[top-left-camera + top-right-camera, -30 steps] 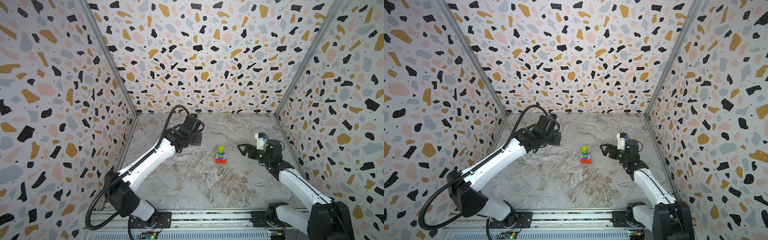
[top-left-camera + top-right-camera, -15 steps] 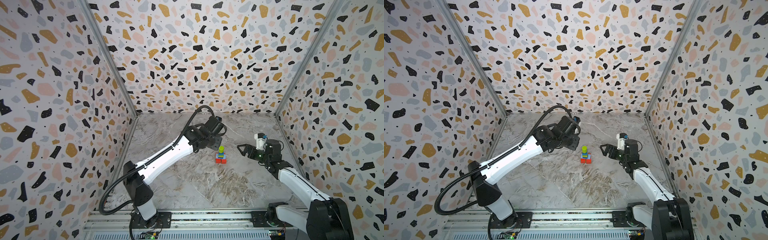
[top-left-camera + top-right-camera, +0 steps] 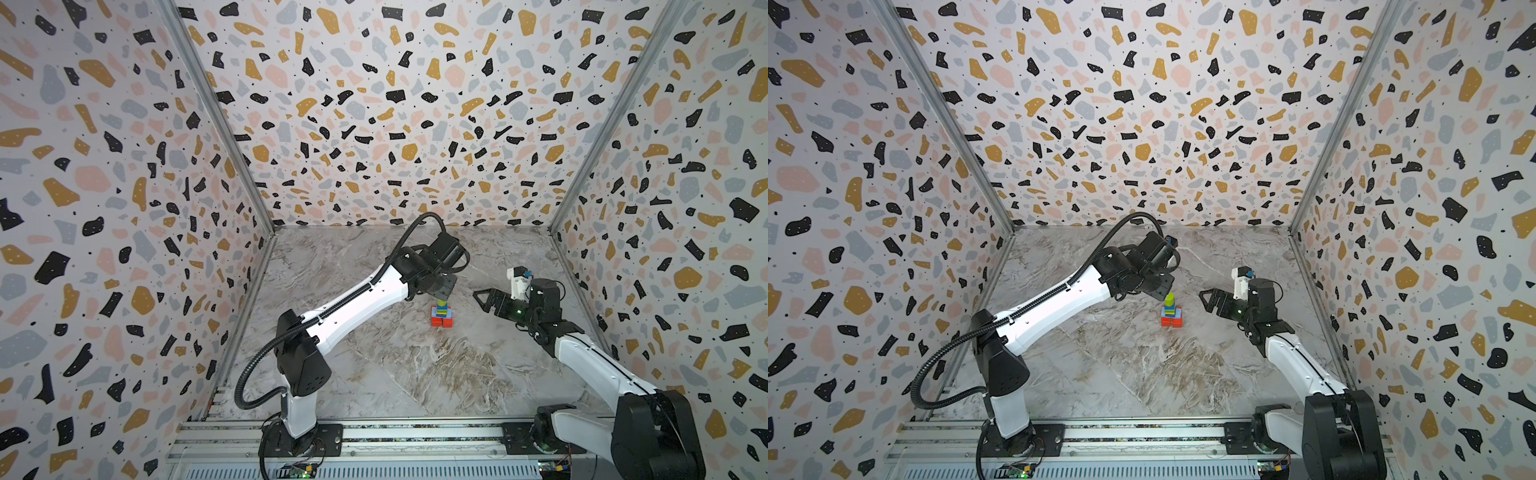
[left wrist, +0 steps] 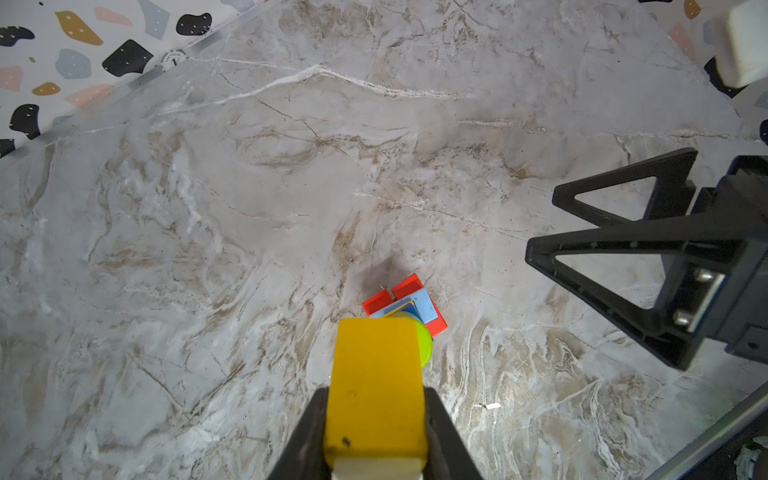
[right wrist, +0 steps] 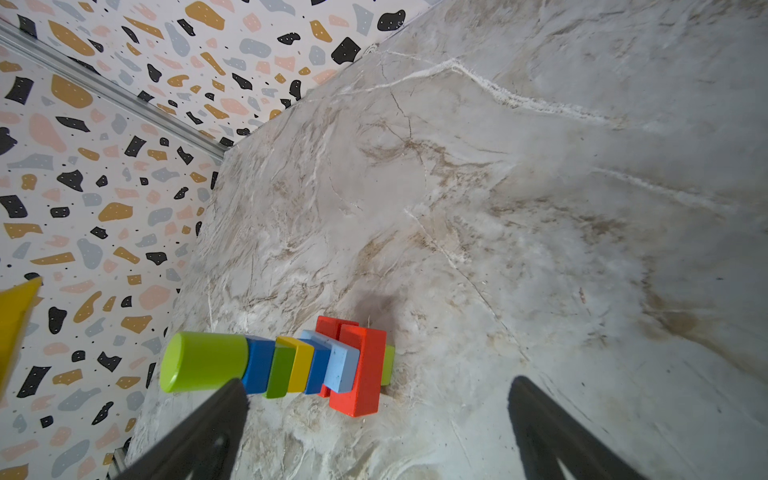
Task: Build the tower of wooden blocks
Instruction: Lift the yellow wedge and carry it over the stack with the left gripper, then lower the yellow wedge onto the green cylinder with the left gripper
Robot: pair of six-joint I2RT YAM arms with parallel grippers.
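One yellow block: clenched in my left tool, just above the tower, mid-surface.
Right tool: spread, empty, beside tower.
Risk: lime cylinder offers little footing; off-centre release could topple everything.

Wood block tower: painted wood, smooth, satin sheen; lt-blue slab speckled. Yellow block: same paint, few dark nicks, one end bare pale wood. Tabletop: marble-look, smooth, low gloss. Walls: terrazzo print, matt. Corner strips + base rail: brushed metal. Arm shells: glossy white plastic. Fingers of right gripper: matt black plastic. Cable hose: ribbed black plastic.
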